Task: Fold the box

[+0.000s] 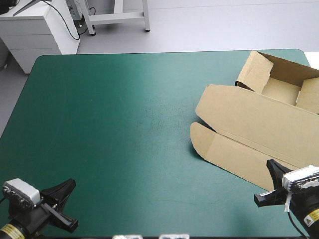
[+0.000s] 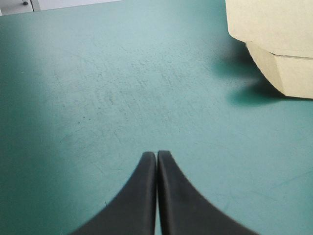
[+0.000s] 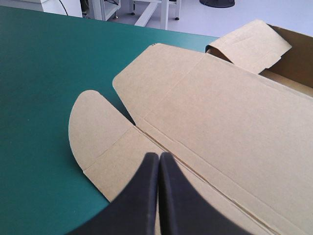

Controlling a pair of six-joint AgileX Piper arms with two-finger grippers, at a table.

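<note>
A brown box (image 1: 259,124) lay by the far right corner of the teal-green table (image 1: 114,124), its tray walls raised and its lid flat toward the near edge. The right gripper (image 3: 159,155) hovered over the lid's near strip, fingers pressed together. The left gripper (image 2: 156,154), also pressed together, sat over bare table near the near left corner. To fold well, the right fingers should probably part and take the lid close to a crease. The box's right side was cut off from view, and the tray's inside was partly hidden.
</note>
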